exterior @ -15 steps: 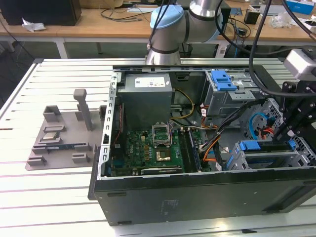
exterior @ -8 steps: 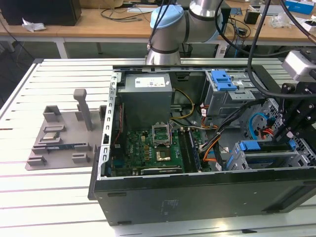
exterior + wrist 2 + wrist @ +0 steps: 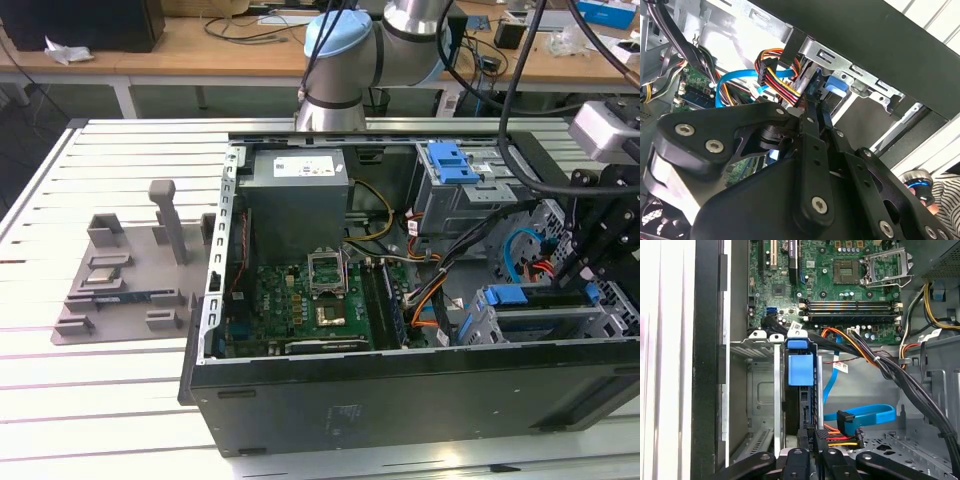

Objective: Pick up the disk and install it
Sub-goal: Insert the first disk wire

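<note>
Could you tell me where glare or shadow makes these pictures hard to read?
In the exterior view, the white slatted table is brightly lit while the computer case front wall reads nearly black. In the first wrist view, the white strip beside the case is washed out, yet the motherboard is evenly lit. In the second wrist view, the dark end effector is close and soft.

A white slatted metal table (image 3: 120, 400) fills the foreground, while wooden benches (image 3: 200, 48) strewn with cables (image 3: 235, 25) line the far side under bright light.
</note>
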{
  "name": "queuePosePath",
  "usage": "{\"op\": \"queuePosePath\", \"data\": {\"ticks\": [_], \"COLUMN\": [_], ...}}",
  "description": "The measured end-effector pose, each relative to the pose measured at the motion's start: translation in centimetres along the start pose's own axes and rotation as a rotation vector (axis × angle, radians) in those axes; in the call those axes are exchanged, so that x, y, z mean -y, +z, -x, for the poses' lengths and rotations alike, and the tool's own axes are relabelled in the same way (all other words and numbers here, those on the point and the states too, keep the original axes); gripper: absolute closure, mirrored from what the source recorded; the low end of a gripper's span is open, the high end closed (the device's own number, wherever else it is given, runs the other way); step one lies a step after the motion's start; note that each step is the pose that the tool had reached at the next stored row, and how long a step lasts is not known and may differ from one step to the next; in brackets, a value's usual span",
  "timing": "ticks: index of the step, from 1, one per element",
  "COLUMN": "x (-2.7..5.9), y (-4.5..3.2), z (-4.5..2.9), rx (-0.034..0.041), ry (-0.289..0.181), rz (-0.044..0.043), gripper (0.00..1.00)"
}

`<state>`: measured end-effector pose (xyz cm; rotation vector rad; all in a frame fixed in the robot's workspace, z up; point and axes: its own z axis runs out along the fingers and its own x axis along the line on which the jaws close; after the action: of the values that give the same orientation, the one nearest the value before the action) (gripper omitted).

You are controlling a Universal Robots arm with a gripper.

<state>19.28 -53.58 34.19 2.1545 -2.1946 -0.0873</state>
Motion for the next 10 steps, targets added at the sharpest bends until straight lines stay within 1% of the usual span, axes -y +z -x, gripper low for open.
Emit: {"op": "queuePosePath", "data": {"ticks": [6, 10], "x": [-0.03, -0.01], "y": [-0.20, -0.11], "z": [-0.01, -0.01], "rx": [0.0015, 0.0021], "ry": [0.017, 0.022], "rz": [0.0001, 0.0017], "gripper": [0.83, 0.83]}}
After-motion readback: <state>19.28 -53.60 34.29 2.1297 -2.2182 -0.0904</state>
